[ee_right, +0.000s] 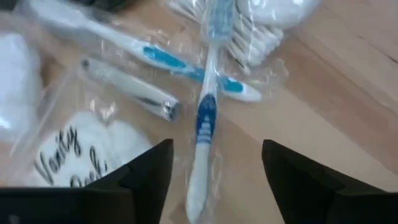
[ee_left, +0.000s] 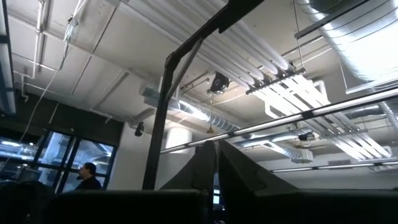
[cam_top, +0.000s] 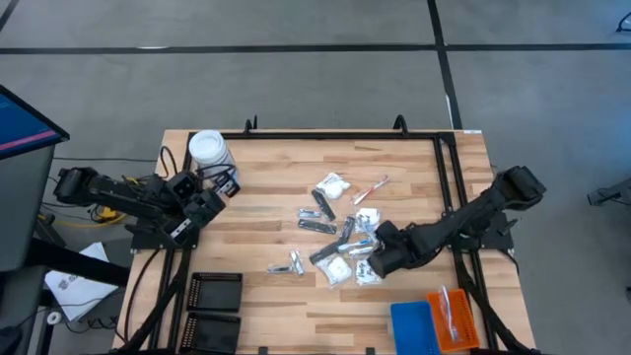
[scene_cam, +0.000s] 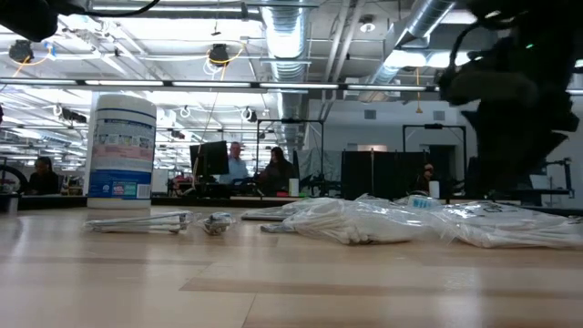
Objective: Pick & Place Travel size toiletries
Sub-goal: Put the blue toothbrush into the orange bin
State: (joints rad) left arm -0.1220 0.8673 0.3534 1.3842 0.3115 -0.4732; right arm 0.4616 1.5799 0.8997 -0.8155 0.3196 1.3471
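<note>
The orange tray at the table's near right corner holds one clear-wrapped item, while the blue tray touching its left side shows only bare blue; two black trays sit well to the left of the orange tray, contents too dark to tell. The travel size toiletries lie scattered on the wood up and to the left of the orange tray, with a white-lidded jar beyond them at the far left. The right gripper hangs low over the pile's near edge. Only the right wrist view shows its fingers spread wide, empty, straddling a blue toothbrush in clear wrap beside a vanity sachet. The left gripper waits beside the jar; it is shut.
</note>
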